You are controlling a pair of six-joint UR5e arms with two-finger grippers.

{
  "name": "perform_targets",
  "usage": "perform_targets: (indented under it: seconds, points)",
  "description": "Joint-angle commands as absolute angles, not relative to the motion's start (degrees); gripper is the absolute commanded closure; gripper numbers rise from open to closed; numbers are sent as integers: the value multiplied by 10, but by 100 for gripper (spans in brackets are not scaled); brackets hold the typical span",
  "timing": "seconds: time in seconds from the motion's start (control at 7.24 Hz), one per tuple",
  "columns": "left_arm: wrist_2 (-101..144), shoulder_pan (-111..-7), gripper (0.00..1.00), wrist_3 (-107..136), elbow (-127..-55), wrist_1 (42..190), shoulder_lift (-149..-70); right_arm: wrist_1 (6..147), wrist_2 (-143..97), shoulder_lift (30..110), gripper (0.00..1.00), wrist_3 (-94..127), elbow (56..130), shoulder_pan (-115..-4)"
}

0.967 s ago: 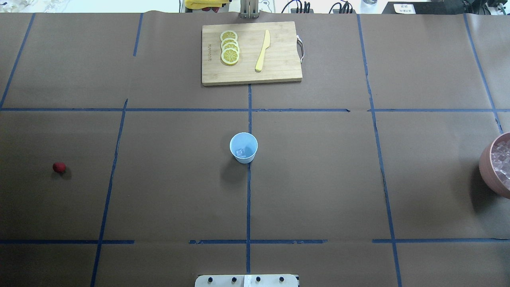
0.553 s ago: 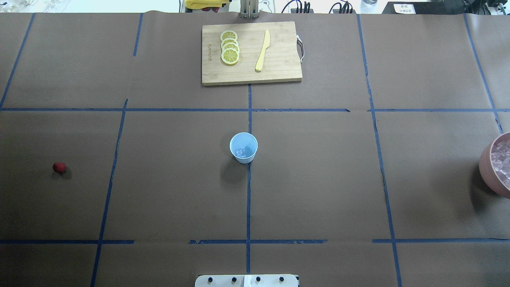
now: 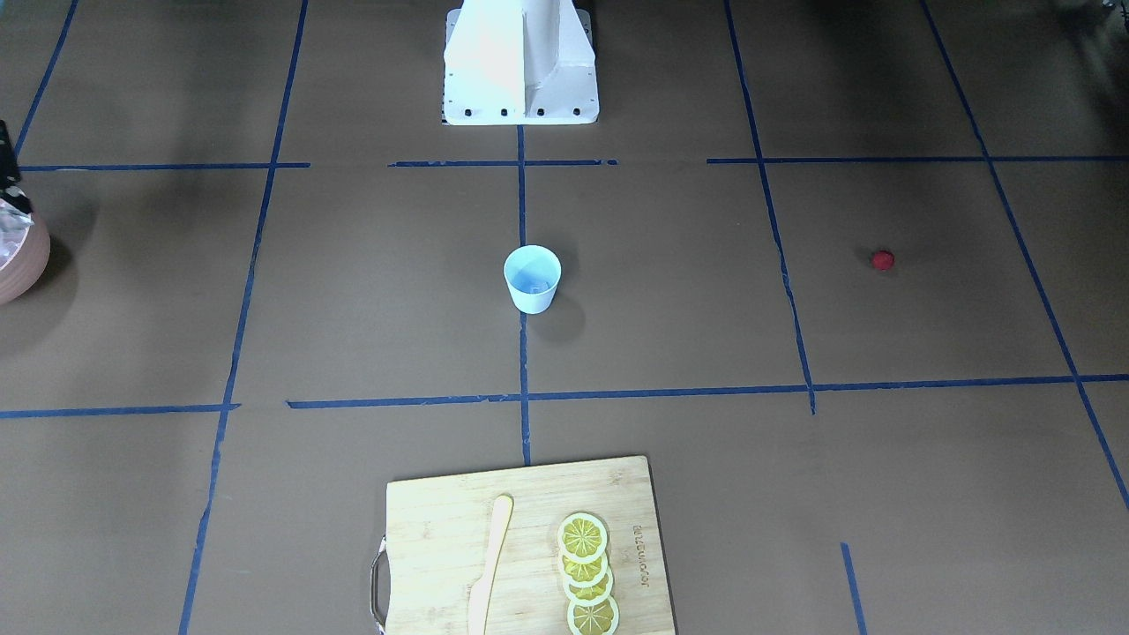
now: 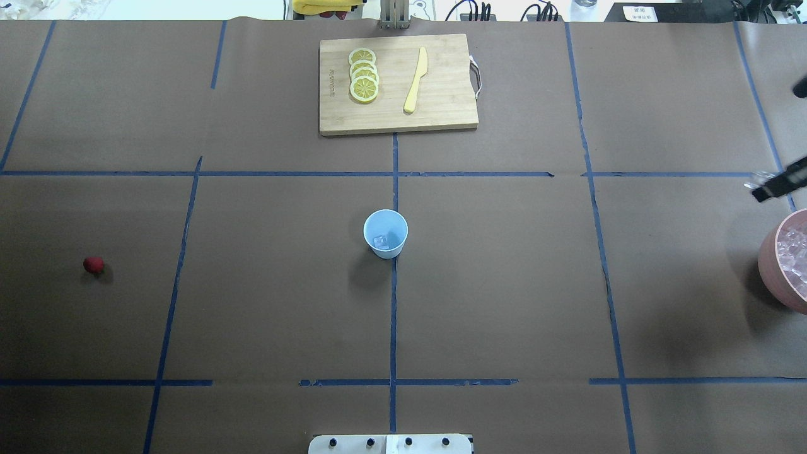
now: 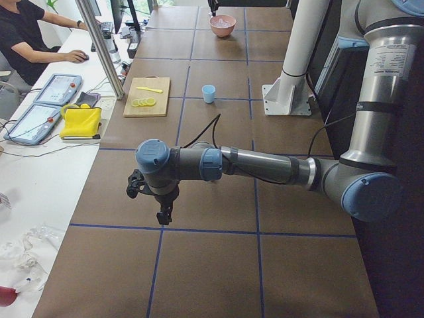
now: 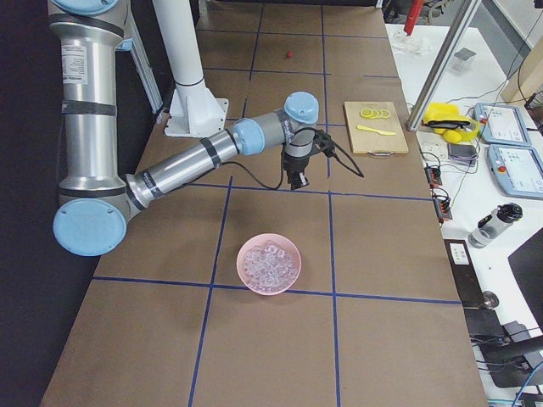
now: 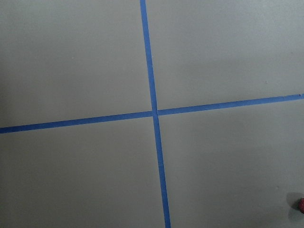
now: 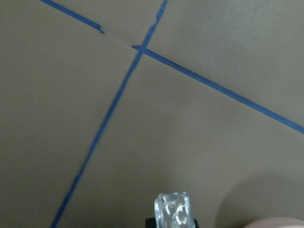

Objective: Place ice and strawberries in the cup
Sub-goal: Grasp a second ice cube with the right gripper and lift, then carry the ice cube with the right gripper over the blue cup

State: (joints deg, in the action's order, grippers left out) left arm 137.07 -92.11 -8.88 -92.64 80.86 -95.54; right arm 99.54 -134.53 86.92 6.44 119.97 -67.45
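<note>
The pale blue cup [image 4: 385, 233] stands upright at the table's middle, with one ice cube [image 4: 380, 241] in its bottom. A small dark-red strawberry [image 4: 93, 265] lies alone far out on the left side and shows at the left wrist view's corner [image 7: 301, 204]. My right gripper [image 4: 760, 189] hangs above the table just beyond the pink bowl [image 4: 770, 265] of ice, shut on a clear ice cube [image 8: 173, 212]. My left gripper [image 5: 162, 213] hovers over bare table; I cannot tell whether it is open or shut.
A wooden cutting board [image 4: 441, 82] at the far middle carries lemon slices [image 4: 364, 75] and a yellow knife [image 4: 416, 79]. The robot's base plate [image 4: 391, 444] sits at the near edge. A person sits at a side desk [image 5: 26, 40].
My right gripper has come into the overhead view at the right edge, beyond the bowl, where it did not show before. Cup and strawberry have not moved.
</note>
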Motion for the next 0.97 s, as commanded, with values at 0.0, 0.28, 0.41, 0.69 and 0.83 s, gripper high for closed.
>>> perform_targets:
  seconds: [0.0, 0.28, 0.41, 0.69, 0.83]
  points:
    - [1370, -921, 0, -89, -922, 809, -958, 1014, -1326, 716, 100, 290, 1173, -551]
    - [1369, -920, 0, -90, -917, 809, -959, 1014, -1240, 576, 100, 476, 1098, -441]
    - [1369, -920, 0, -90, -917, 809, -959, 1013, -1218, 533, 100, 522, 1068, -410]
    - [1369, -920, 0, -88, -916, 808, -960, 1013, -1162, 415, 100, 594, 952, -355]
    - [1369, -920, 0, -88, -918, 808, -961, 1012, -1142, 376, 100, 605, 904, -334]
